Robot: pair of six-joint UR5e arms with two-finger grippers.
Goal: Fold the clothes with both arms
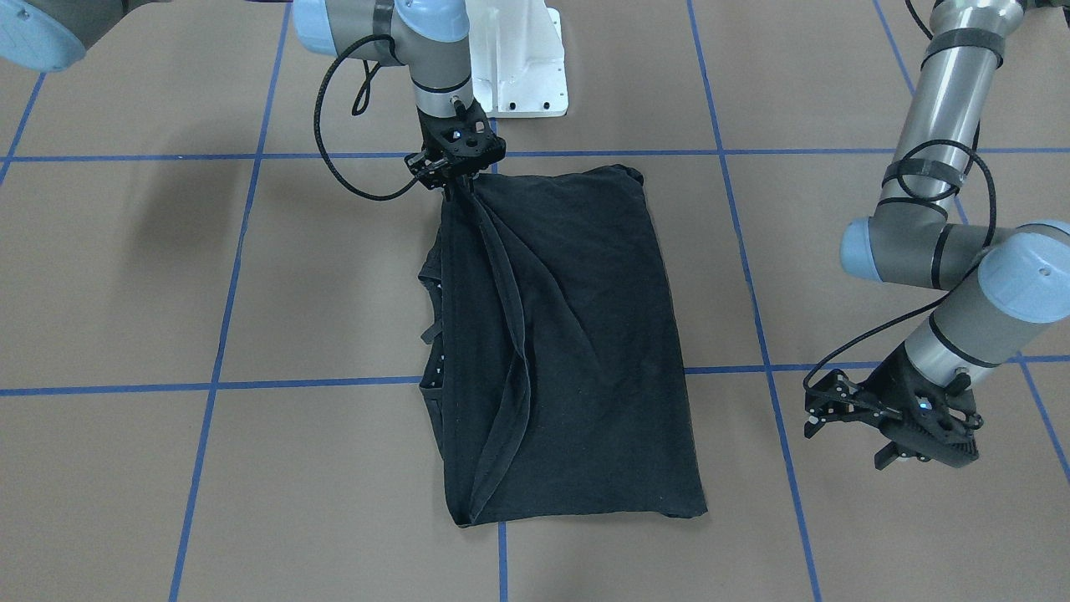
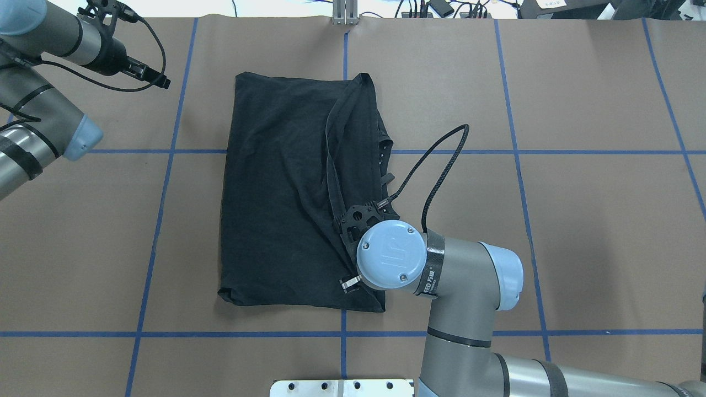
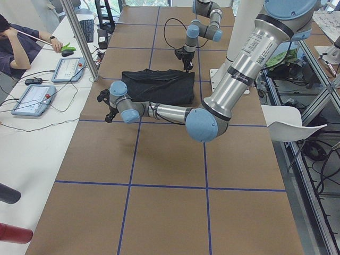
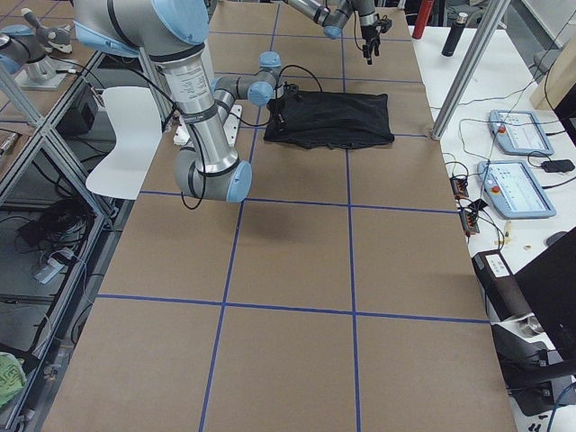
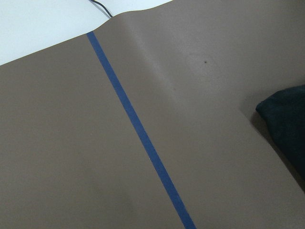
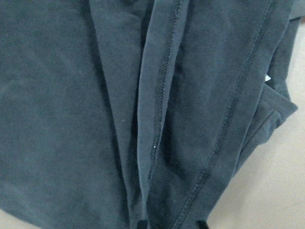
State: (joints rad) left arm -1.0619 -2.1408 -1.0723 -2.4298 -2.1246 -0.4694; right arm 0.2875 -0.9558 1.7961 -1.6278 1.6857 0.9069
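Brown counter (image 1: 251,276), gridded with blue tape (image 1: 216,368), carries the black T-shirt (image 1: 585,334) at its centre. The right gripper (image 1: 458,186) is still open just over a raised fold at the T-shirt's robot-side edge. The left gripper (image 1: 838,435) hangs well aside, jaws apart.

Four fixed overviews, two wrist close-ups, shared T-shirt (image 1: 577,334).

The table (image 1: 125,276) has a plain brown top with a grid of blue tape lines (image 1: 219,351) running across it. Near the middle there's a black T-shirt (image 1: 585,334) lying folded into a rough rectangle. The white pedestal base (image 1: 522,58) sits at the robot's edge.
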